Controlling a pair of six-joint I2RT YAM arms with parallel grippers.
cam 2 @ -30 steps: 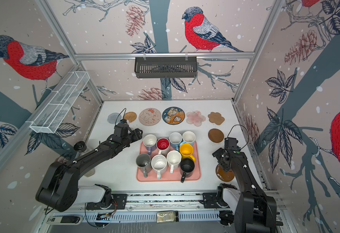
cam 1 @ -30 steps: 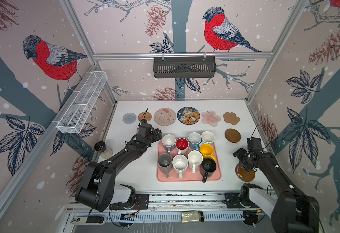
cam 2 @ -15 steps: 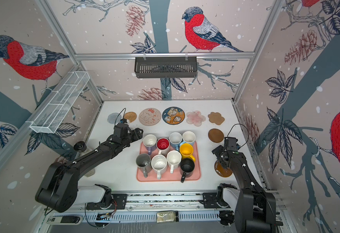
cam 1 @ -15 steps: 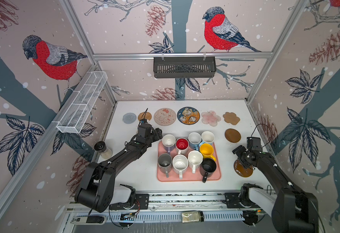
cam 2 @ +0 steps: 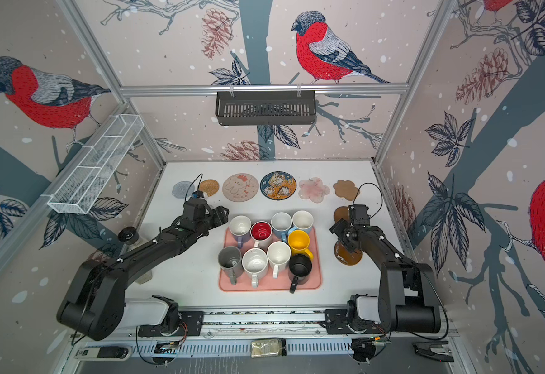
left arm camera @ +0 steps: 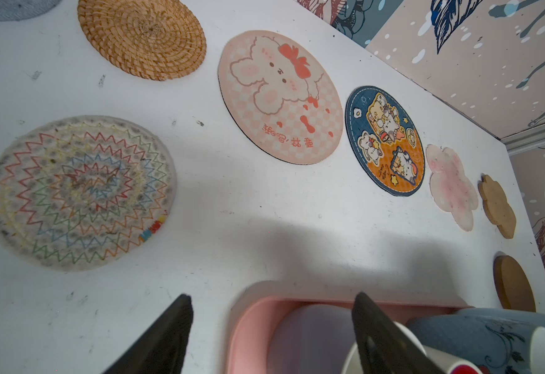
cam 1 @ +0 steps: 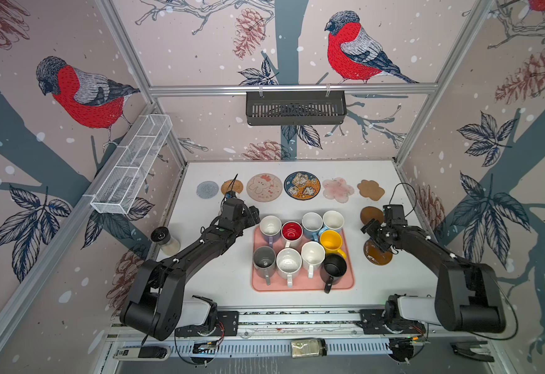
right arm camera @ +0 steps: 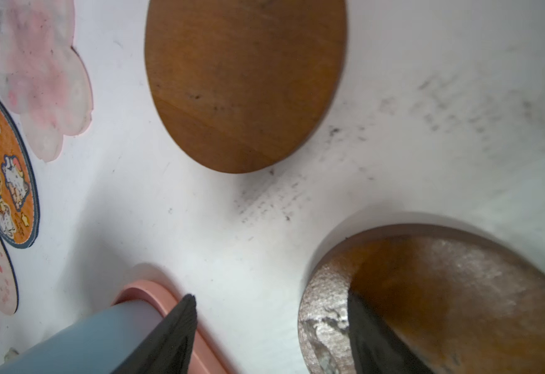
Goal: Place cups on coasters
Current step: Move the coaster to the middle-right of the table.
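Both arms stretch low over the white table [cam 1: 219, 278], forearms nearly level, wrists turned in toward the pink tray [cam 1: 303, 285] between them. The left gripper [cam 1: 254, 215] sits at the tray's far left corner, just beside the lavender mug [cam 1: 270, 225]. Its wrist view shows the jaws spread wide, one finger over bare table and the other above the mug, with nothing clamped. The right gripper [cam 1: 374, 235] slides the glossy brown disc over the table off the tray's right side, toward the far brown disc [cam 1: 371, 214]. Its jaws gape too and are empty, with one finger on the glossy disc's edge.

All nine mugs stand upright on the tray, mouths up, none on a coaster. The grey mug [cam 1: 263, 257], speckled white mug [cam 1: 288, 260], plain white mug [cam 1: 312, 252] and black mug [cam 1: 334, 266] point their handles toward the robot's base. The yellow mug [cam 1: 330, 241] angles its handle out to the right.

Along the back lie the grey round [cam 1: 207, 189], straw coaster [cam 1: 232, 187], bunny coaster [cam 1: 264, 187], blue cartoon coaster [cam 1: 301, 185], pink flower [cam 1: 338, 189] and tan cloud [cam 1: 371, 190]. A cream zigzag-stitched round [left arm camera: 80, 191] shows only from the left wrist.
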